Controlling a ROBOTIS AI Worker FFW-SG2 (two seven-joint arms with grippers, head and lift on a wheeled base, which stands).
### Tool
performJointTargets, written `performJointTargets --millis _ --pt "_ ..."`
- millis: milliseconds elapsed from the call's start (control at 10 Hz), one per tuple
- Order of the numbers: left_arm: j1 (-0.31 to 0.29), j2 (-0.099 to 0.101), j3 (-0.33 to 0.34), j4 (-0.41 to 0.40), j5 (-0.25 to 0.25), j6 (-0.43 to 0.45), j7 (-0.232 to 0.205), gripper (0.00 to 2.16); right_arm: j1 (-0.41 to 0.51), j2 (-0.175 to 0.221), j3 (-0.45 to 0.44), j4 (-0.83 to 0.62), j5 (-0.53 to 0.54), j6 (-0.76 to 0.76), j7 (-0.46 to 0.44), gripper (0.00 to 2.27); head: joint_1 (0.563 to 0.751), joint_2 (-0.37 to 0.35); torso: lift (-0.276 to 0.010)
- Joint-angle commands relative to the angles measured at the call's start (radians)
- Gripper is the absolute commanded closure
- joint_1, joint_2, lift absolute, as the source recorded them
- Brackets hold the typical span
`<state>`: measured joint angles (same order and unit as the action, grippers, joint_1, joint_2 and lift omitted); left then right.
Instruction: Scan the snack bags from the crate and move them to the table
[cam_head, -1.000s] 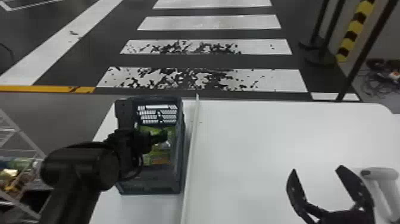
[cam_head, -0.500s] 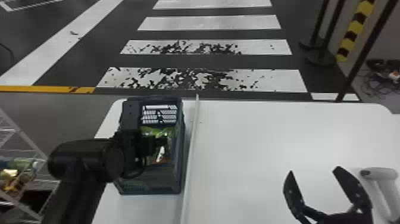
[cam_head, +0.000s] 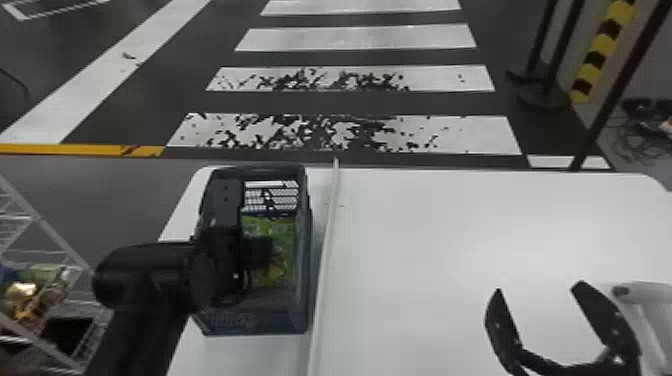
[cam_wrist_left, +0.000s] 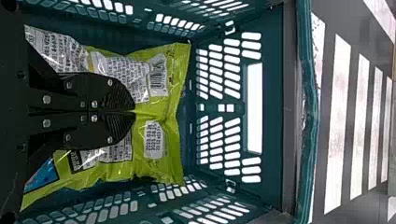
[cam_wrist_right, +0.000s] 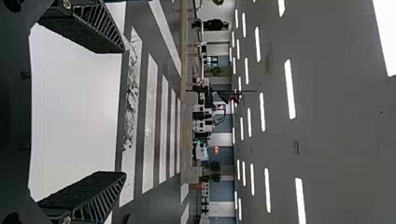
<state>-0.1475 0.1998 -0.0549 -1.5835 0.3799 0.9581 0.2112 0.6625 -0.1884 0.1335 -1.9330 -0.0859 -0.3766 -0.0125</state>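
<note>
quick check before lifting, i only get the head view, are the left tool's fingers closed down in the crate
Observer: Yes, the left tool has its fingers together, and the green bag puckers at their tips.
Operator: which side of the bag faces the wrist camera
Observer: The side with white printed panels.
Operator: any other colour near it
Observer: A blue patch shows beside the green; I can't tell if it's another bag.
</note>
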Motion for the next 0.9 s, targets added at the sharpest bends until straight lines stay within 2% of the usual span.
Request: performJointTargets --millis 0,200,500,800 --pt "0.013 -0.002 0.003 -0.004 -0.003 -0.008 0.000 1.77 0.005 0.000 0.000 0.000 -0.003 -0.011 0.000 0.06 0.695 0.110 -0.095" --pt "0.036 -0.002 0.007 -0.027 -0.003 -0.014 0.005 1.80 0.009 0.001 0.003 -0.004 -0.003 -0.020 0.000 0.06 0.695 0.110 -0.095" --pt "0.094 0.000 0.018 -0.185 -0.003 -0.017 0.019 1.80 0.022 0.004 0.005 -0.021 -0.003 -0.020 0.000 0.06 0.695 0.115 -0.095" --pt "0.126 0.001 0.014 -0.314 -0.001 -0.014 0.033 1.84 0.042 0.004 -0.002 -0.029 -0.003 -0.057 0.000 0.06 0.695 0.100 -0.095"
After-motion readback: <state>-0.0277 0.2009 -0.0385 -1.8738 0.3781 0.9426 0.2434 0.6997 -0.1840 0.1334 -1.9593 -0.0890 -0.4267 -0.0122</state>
